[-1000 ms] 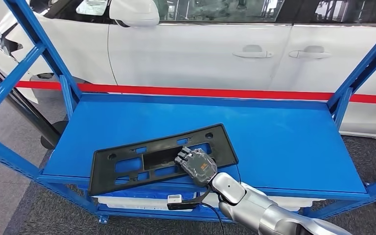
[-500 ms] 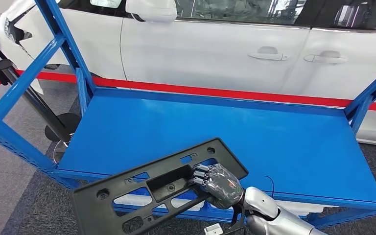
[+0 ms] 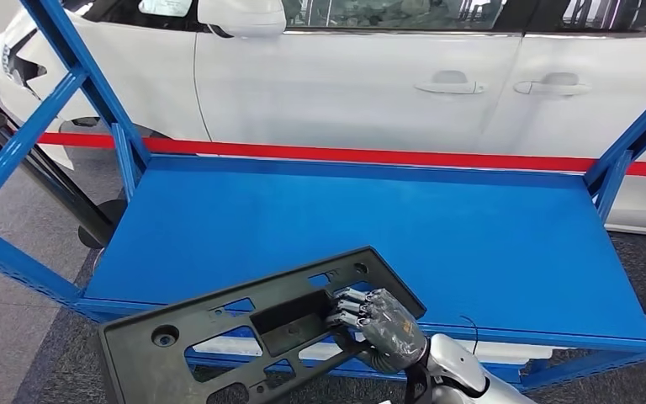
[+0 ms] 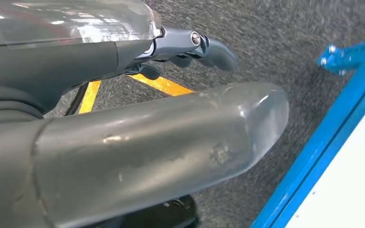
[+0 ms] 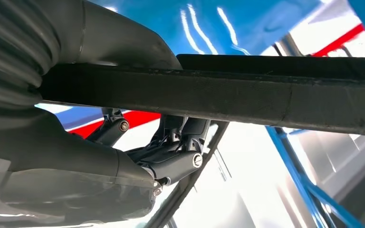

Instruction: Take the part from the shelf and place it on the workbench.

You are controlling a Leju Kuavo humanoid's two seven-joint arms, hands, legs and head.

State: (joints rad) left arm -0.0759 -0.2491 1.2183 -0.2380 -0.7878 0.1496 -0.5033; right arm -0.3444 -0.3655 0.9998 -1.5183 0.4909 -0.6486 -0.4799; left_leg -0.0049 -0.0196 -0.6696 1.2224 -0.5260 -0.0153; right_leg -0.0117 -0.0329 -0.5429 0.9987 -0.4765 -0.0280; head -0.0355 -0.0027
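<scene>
The part is a flat black plastic frame [image 3: 244,332] with cut-out slots and round holes. It hangs tilted in front of the blue shelf's [image 3: 370,223] front edge, mostly off the deck. My right hand [image 3: 383,328] grips it through a central opening, fingers hooked over the inner rail. In the right wrist view the frame's edge [image 5: 247,97] runs across the picture with my fingers [image 5: 171,156] wrapped under it. My left hand [image 4: 138,137] hangs beside the shelf leg over grey carpet, its fingers [image 4: 197,47] curled in and holding nothing.
Blue uprights [image 3: 59,93] stand at the shelf's left and right [image 3: 635,139]. A white car [image 3: 370,76] is parked behind, with a red barrier belt in front. A black stand [image 3: 50,181] leans at the left. A lower blue shelf level [image 3: 505,353] lies beneath.
My right hand has drawn the black frame off the shelf deck toward me and to the left, lifting its near end. The camera has shifted a little.
</scene>
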